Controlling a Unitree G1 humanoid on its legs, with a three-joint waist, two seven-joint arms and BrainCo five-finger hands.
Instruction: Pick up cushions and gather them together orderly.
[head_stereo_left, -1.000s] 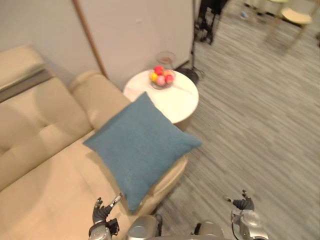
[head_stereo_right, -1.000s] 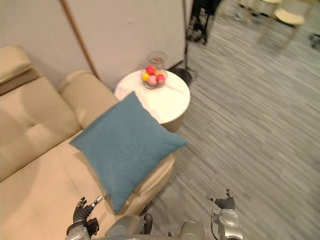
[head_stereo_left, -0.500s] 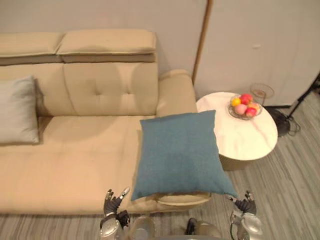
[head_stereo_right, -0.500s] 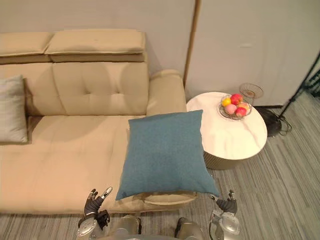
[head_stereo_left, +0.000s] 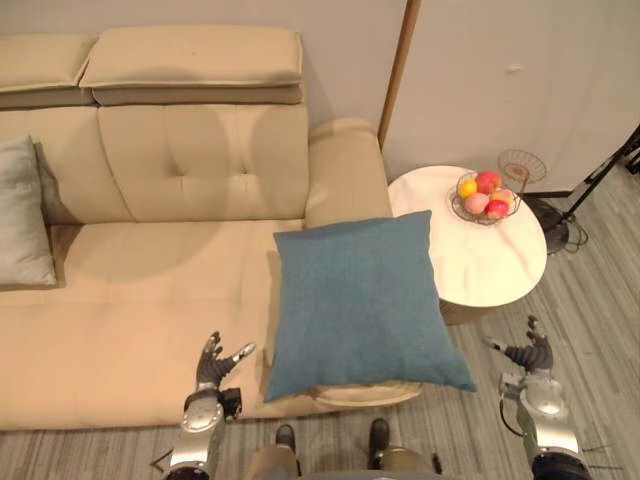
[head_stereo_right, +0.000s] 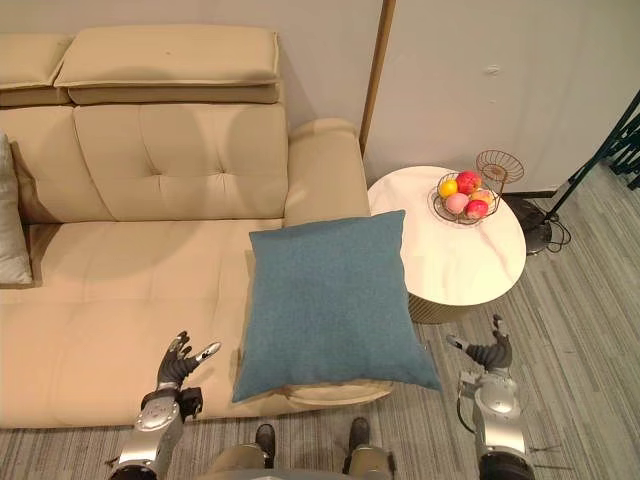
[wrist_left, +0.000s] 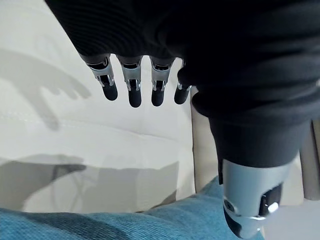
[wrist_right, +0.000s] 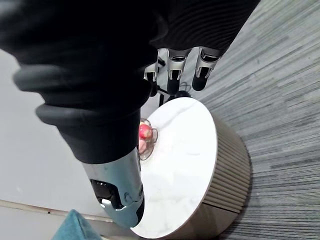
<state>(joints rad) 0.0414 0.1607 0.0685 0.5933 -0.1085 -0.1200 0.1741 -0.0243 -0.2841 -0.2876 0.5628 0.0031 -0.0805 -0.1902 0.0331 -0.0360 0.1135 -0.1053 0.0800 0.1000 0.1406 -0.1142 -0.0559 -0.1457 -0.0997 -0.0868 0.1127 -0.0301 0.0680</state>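
A blue cushion lies on the right end of the beige sofa, overhanging the sofa's outer side and leaning against the armrest. A grey cushion rests against the sofa back at the far left. My left hand hovers over the seat's front edge just left of the blue cushion, fingers straight and holding nothing. My right hand is raised over the floor to the right of the blue cushion, fingers spread, empty.
A round white side table stands right of the sofa arm, with a wire bowl of fruit and a small wire basket on it. A black stand's feet sit on the grey striped floor behind the table.
The camera has swung from the sofa's right end to face it squarely. Both hands have risen a little and reach further forward. The cushions have not moved.
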